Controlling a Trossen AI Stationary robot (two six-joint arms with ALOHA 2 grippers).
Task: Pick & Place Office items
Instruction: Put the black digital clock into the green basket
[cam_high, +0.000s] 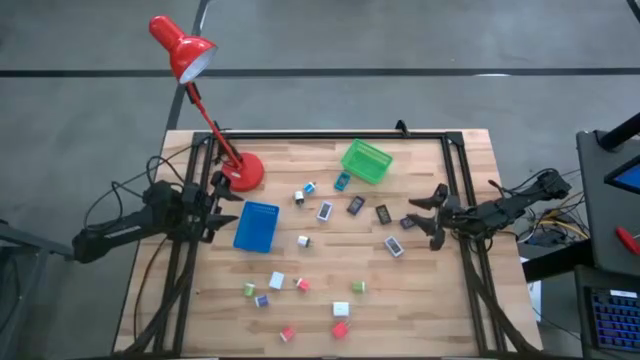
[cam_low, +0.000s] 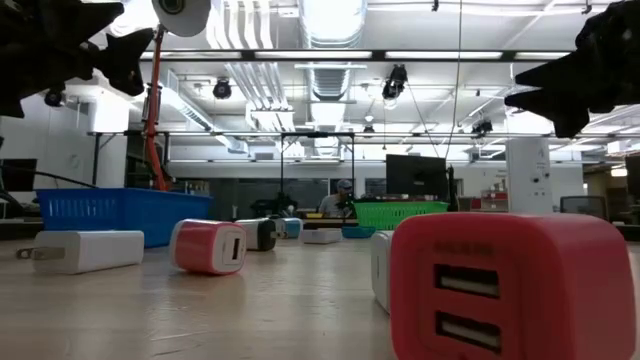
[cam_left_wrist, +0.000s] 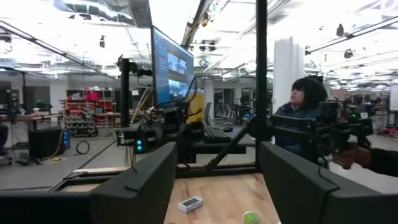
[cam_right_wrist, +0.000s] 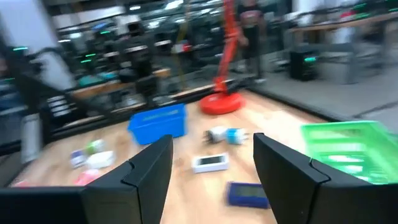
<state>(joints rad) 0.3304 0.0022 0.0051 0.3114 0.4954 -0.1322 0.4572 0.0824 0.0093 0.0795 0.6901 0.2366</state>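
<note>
Across the table's middle the office items (cam_high: 324, 211) lie scattered, none collected yet. Your right gripper (cam_high: 432, 212) hovers spread and empty beside the dark pieces; the left gripper (cam_high: 222, 205) waits spread near the blue tray (cam_high: 257, 226). Next, descend onto one.

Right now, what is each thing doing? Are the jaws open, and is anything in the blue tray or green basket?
Left gripper: jaws open, holding nothing.
Right gripper: jaws open, holding nothing.
Blue tray: empty.
Green basket: looks empty.
Red lamp: standing upright.
Office items: scattered loose on the table.
</note>
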